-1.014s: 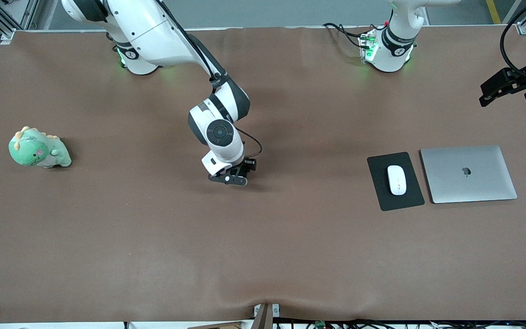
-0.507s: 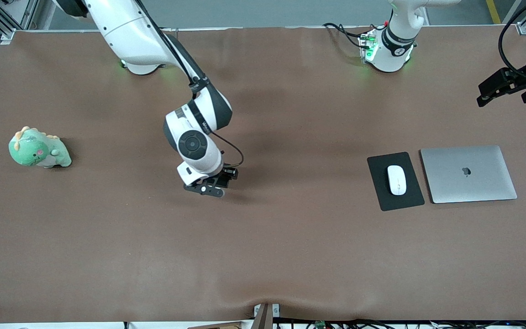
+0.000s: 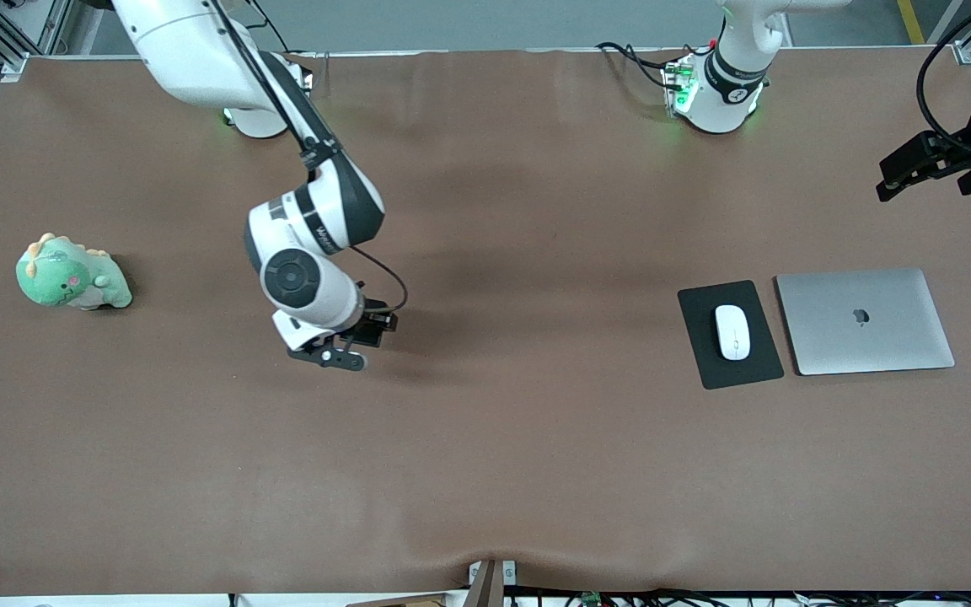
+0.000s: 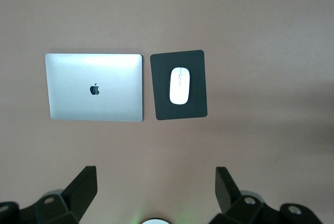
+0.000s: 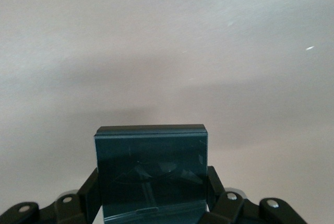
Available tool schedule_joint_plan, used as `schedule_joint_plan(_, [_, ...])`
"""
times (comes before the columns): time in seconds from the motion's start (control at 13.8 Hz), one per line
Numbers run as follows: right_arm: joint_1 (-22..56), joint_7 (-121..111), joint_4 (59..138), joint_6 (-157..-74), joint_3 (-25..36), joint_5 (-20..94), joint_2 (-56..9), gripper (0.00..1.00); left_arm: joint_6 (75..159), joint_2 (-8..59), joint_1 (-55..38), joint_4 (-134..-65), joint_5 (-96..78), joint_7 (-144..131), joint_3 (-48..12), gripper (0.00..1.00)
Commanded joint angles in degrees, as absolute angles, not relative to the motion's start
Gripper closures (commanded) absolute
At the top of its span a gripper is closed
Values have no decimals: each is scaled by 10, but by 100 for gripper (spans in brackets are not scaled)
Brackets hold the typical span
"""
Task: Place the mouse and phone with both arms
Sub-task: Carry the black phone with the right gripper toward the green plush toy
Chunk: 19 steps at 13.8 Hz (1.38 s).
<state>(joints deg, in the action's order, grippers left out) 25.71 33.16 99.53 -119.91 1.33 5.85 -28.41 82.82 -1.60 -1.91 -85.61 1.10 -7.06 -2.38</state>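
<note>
The white mouse (image 3: 732, 331) lies on a flat black mat (image 3: 705, 362) beside a shut silver laptop (image 3: 865, 320) toward the left arm's end of the table. It also shows in the left wrist view (image 4: 179, 85). My right gripper (image 3: 329, 354) is over the bare brown table between the middle and the right arm's end. In the right wrist view, my right gripper (image 5: 151, 182) is shut on the black phone (image 5: 151, 166). My left gripper (image 3: 888, 181) hangs open and empty, high over the left arm's end of the table; its jaws (image 4: 156, 177) stand wide apart.
A green dinosaur plush (image 3: 72, 274) sits near the right arm's end of the table. The laptop (image 4: 94, 86) and mat (image 4: 162, 109) also show in the left wrist view. Brown cloth (image 3: 485, 464) covers the table.
My right arm has swung toward the right arm's end of the table with the phone in its gripper. The left gripper has shifted only slightly.
</note>
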Motion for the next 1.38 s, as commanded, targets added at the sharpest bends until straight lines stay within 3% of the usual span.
schedule_joint_plan(0.0, [224, 310, 1050, -1199, 4, 62, -229, 100, 831, -13, -21, -856, -2, -62, -18, 0])
schedule_joint_plan(0.94, [72, 114, 1196, -1208, 7, 49, -138, 100, 831, -14, -11, -855, -2, -62, -15, 0])
schedule_joint_plan(1.3, [33, 29, 1273, -1305, 11, 36, -127, 100, 834, -11, 11, -855, -2, -62, -15, 0])
